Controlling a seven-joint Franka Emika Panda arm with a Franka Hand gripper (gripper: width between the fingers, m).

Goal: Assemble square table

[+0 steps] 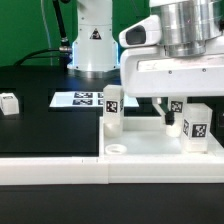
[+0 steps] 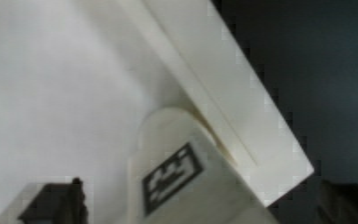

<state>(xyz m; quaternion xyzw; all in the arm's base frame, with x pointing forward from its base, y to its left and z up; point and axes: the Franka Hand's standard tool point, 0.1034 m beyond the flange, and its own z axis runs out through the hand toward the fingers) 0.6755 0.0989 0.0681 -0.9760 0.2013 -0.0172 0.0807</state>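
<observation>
fingers spread wide, clear of the leg on the square top; we'd rise straight up, nudging nothing.

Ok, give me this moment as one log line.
hand open, low over tabletop | corner leg upright on it | second leg upright on it | spare leg apart, exterior view's left

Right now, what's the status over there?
Claw open, above tabletop. Two legs upright on it, third leg loose aside. Nothing in the way.
</observation>
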